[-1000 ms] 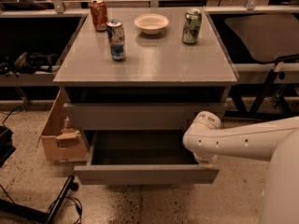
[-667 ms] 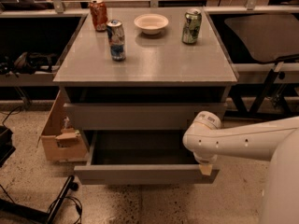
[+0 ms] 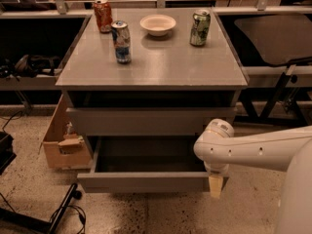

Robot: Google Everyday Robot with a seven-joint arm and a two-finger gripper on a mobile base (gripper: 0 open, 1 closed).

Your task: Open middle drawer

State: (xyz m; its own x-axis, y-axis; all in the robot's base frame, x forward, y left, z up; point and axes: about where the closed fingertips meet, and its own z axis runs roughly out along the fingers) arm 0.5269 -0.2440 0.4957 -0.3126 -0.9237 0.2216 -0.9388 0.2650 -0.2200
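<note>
The middle drawer is pulled well out of the grey cabinet, and its shallow grey tray interior shows. Above it, another grey drawer front stands out slightly under the cabinet top. My gripper hangs from the white arm that reaches in from the right. It is at the right end of the open drawer's front, its pale finger showing below the round wrist. I cannot tell whether it touches the front.
On the cabinet top stand a red can, a blue can, a white bowl and a green can. A cardboard box sits left of the cabinet. Cables lie on the floor at lower left.
The drawer stays pulled out at the same place. My gripper's pale tip has come a little lower into view at the drawer front's right end. The arm has barely moved.
</note>
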